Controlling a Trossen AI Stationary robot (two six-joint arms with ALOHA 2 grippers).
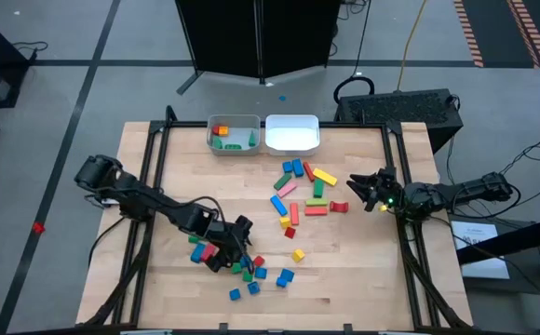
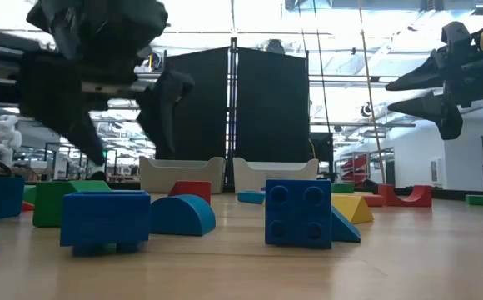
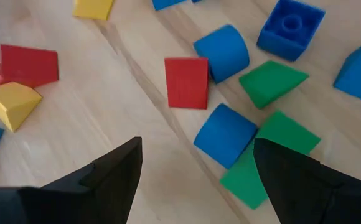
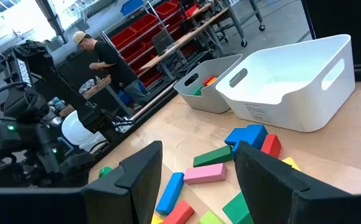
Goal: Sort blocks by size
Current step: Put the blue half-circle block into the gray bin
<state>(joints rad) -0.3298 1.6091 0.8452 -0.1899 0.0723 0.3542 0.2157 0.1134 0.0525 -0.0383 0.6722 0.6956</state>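
Note:
Many small coloured blocks lie loose on the wooden table: a middle group of bars (image 1: 298, 191) and a near-left cluster (image 1: 251, 270). My left gripper (image 1: 235, 246) hovers open above that cluster, fingers apart over a blue half-round block (image 3: 225, 134), a green block (image 3: 264, 158) and a red wedge (image 3: 187, 82), touching none; it also shows in the low view (image 2: 125, 117). My right gripper (image 1: 357, 191) is open and empty above the table's right side, beside a red block (image 1: 338, 207). It faces a pink bar (image 4: 204, 173) and a green bar (image 4: 211, 155).
A grey bin (image 1: 233, 135) holding a few blocks and a white bin (image 1: 292, 135) stand side by side at the table's far edge. Bare wood lies along the near edge and the far left. A person (image 4: 103, 59) stands in the room beyond the table.

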